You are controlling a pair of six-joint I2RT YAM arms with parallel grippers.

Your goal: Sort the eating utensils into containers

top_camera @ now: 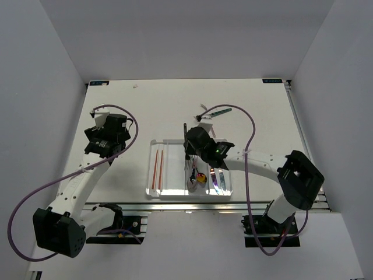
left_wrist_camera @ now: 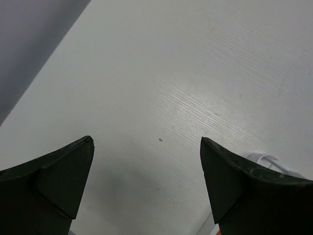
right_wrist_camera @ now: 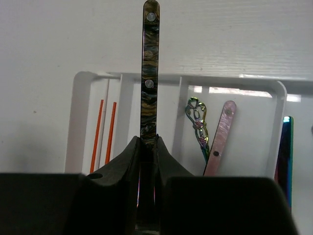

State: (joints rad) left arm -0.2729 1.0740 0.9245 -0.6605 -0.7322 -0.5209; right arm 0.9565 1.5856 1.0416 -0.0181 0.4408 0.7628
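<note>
L gripper [left_wrist_camera: 145,143] hangs over bare table [left_wrist_camera: 195,73], left of the tray [top_camera: 173,172] — fingers spread wide, holding nothing. In the tray's leftmost compartment lie two red-orange chopsticks [right_wrist_camera: 103,132], side by side. R gripper [right_wrist_camera: 148,143] pinches a marbled-handle utensil [right_wrist_camera: 150,73] by its lower end, handle pointing out over the 2nd compartment — head hidden. 3rd compartment: an ornate handle [right_wrist_camera: 197,122] and a pink handle [right_wrist_camera: 221,137]. Rightmost: an iridescent handle [right_wrist_camera: 285,156].

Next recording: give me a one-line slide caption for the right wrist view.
Right gripper clamps a marbled-handle utensil over the tray, two chopsticks already in its leftmost compartment.
</note>
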